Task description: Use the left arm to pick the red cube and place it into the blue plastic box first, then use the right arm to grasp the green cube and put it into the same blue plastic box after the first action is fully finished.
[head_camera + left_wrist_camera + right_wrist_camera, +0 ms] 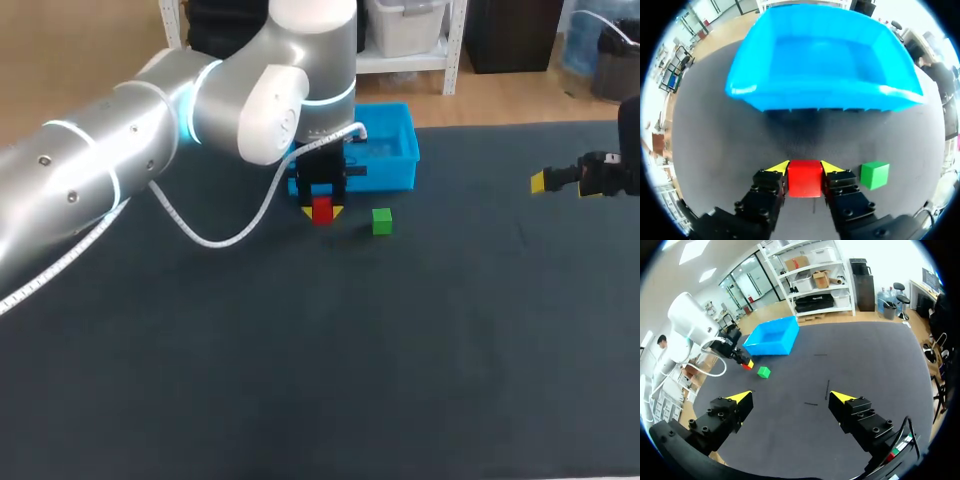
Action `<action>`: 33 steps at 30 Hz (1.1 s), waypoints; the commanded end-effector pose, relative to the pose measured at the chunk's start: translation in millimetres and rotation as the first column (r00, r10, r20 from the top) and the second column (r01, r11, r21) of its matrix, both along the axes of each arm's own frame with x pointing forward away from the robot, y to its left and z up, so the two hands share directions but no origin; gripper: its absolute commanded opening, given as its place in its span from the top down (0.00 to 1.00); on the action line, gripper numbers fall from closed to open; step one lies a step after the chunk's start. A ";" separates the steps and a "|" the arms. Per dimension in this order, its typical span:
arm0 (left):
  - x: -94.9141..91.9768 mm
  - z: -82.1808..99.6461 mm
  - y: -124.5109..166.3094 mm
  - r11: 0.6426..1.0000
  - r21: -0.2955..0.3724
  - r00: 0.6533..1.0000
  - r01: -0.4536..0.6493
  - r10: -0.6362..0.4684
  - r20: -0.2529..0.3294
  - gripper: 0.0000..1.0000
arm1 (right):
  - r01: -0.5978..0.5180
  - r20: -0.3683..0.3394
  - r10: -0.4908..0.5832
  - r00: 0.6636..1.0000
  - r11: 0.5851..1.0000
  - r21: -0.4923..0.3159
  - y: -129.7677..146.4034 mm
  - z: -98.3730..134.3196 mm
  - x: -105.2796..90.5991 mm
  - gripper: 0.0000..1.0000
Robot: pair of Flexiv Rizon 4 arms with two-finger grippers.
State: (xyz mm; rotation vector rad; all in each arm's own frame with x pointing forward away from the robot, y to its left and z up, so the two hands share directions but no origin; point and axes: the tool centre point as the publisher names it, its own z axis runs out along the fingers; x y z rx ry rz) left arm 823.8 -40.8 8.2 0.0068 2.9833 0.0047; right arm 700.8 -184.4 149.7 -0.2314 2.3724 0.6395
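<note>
The red cube point(322, 209) is held a little above the dark table just in front of the blue plastic box point(392, 160). My left gripper point(322, 211) is shut on it; in the left wrist view both yellow-tipped fingers press the red cube point(804, 178) from two sides, with the blue box point(825, 65) straight ahead. The green cube point(381, 221) lies a short way to the right of the red one, beside my left gripper point(804, 168) as the green cube point(874, 175). My right gripper point(790, 397) hovers open and empty over the table's right side point(560, 180), far from the green cube point(763, 372).
The box point(772, 336) stands near the table's far edge point(520, 125). A white cable point(200, 235) hangs from my left arm above the mat. Dark mat stretches wide in front and to the right.
</note>
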 end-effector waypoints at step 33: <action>-6.8 102.4 13.9 0.974 -0.039 0.932 0.223 -0.201 0.303 1.00 | 0.000 0.000 0.000 1.000 1.000 -0.001 -0.3 0.2 -0.4 0.00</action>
